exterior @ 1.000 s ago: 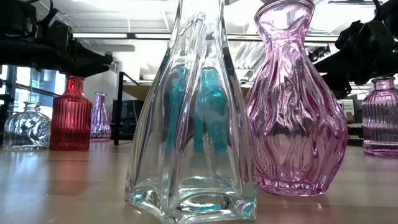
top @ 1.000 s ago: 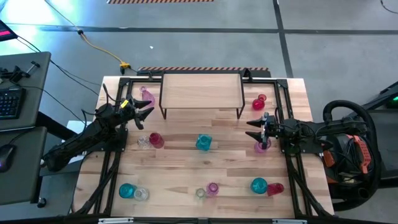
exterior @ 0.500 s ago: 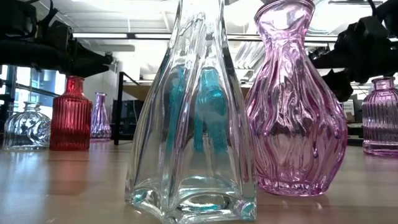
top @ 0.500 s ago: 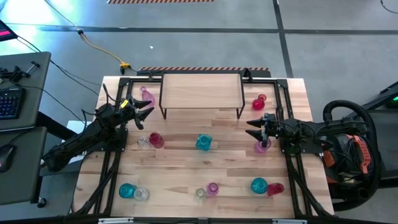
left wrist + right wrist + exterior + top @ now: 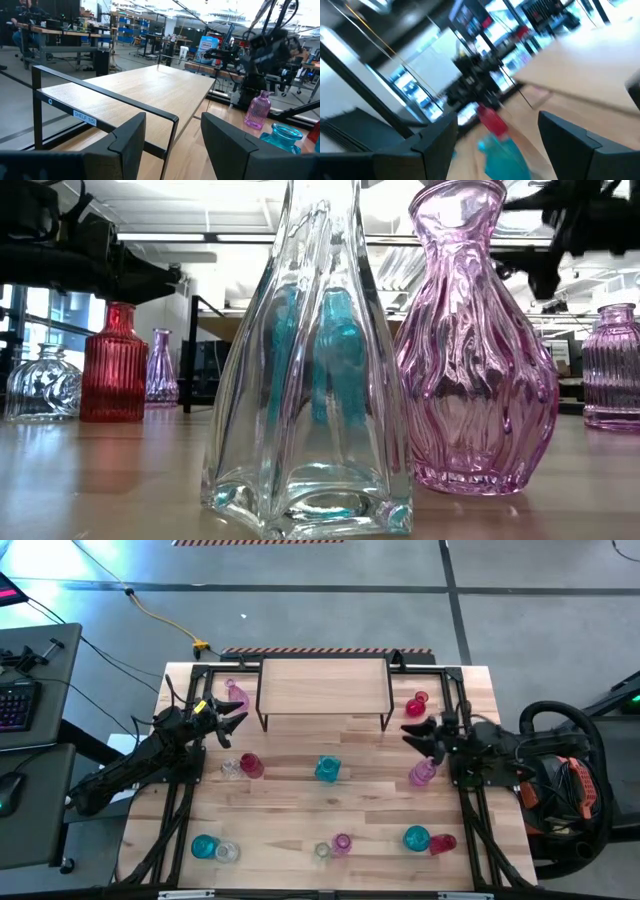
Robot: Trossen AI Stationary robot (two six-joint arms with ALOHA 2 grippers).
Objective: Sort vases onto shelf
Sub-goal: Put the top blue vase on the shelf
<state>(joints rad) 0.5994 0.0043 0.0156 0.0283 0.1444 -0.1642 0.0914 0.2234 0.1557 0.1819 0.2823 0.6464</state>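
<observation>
The shelf (image 5: 325, 688), a light wood top on thin black legs, stands at the table's far middle. Several vases stand upright on the plank table: a pink one (image 5: 237, 692), a red one (image 5: 250, 764), a teal one (image 5: 327, 769), a red one (image 5: 417, 703) and a pink one (image 5: 421, 773). My left gripper (image 5: 240, 714) hovers open at the shelf's left end, pointing level at the shelf (image 5: 140, 90). My right gripper (image 5: 415, 732) hovers open above the table between the right-hand red and pink vases, with nothing between its fingers (image 5: 435, 145).
More vases stand along the near edge: teal (image 5: 204, 846), clear (image 5: 228, 852), clear (image 5: 321, 851), pink (image 5: 342, 842), teal (image 5: 416, 838), red (image 5: 443, 843). A small clear vase (image 5: 230, 767) stands beside the left red one. Bare planks lie in front of the shelf.
My right gripper has risen and rolled about its own axis, shifting a little toward the far edge, so the pink vase below it now shows uncovered. It has stayed open. No vase has moved.
</observation>
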